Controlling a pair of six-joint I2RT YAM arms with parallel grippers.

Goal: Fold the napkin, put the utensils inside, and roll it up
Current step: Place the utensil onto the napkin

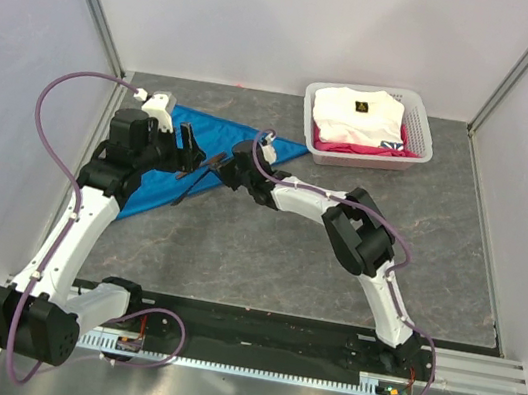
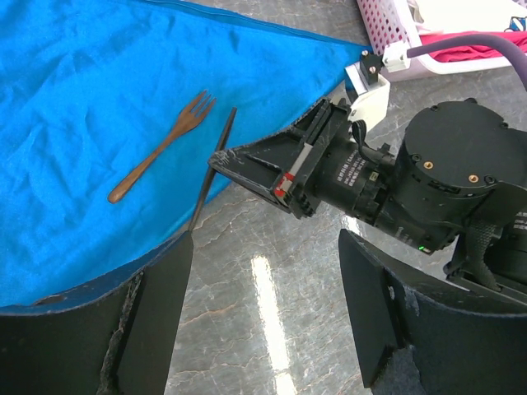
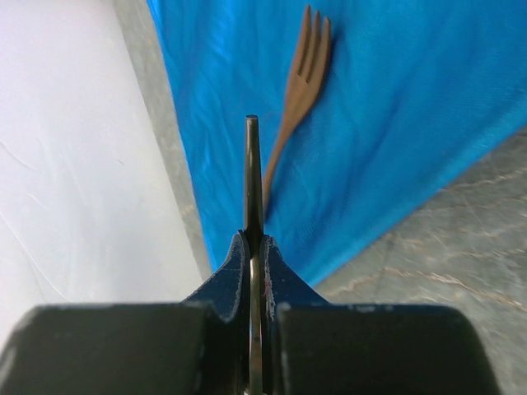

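One wooden fork (image 2: 160, 148) lies on the napkin (image 2: 82, 82); your right end effector (image 3: 254, 245) pinches the dark pointed utensil (image 3: 253, 169) just beside it, while your left end effector (image 2: 265, 271) hangs spread.

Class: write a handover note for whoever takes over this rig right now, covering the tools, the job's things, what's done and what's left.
Left tool: open, empty, near the napkin.
Right tool: shut on the dark utensil, over the napkin's edge.
Wooden fork: lying on the napkin.
Done: napkin folded to a triangle, fork placed.
Left: lay the dark utensil beside the fork, roll up.
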